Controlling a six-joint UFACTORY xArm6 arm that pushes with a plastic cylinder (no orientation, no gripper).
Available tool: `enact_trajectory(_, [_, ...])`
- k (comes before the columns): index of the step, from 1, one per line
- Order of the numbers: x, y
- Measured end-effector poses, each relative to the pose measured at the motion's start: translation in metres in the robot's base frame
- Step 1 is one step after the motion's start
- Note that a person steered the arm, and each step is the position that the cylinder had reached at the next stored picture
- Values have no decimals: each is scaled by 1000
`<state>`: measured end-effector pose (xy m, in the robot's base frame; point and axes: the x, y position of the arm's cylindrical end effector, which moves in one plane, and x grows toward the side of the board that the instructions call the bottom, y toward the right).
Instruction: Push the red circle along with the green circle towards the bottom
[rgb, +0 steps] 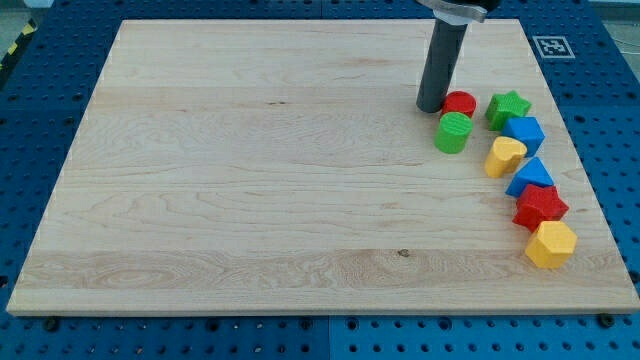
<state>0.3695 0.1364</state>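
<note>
- A straight, dark grey cylindrical rod is showing a smooth matte surface.
- My tip (431, 108) is ending blunt.
- A black-and-silver mount is capping it.

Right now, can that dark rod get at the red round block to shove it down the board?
Probably yes. My tip already sits just left of the red circle, nothing between them. The green circle lies directly below the red one, so pushing from above should move both.

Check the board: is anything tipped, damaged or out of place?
Nothing stands out. All eight blocks sit flat on the board, clustered at the view's right. My tip rests just left of the red circle, above the green circle.
</note>
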Motion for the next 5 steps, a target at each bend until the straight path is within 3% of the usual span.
enact_trajectory(2, [-46, -38])
enact_trajectory(5, [-25, 44])
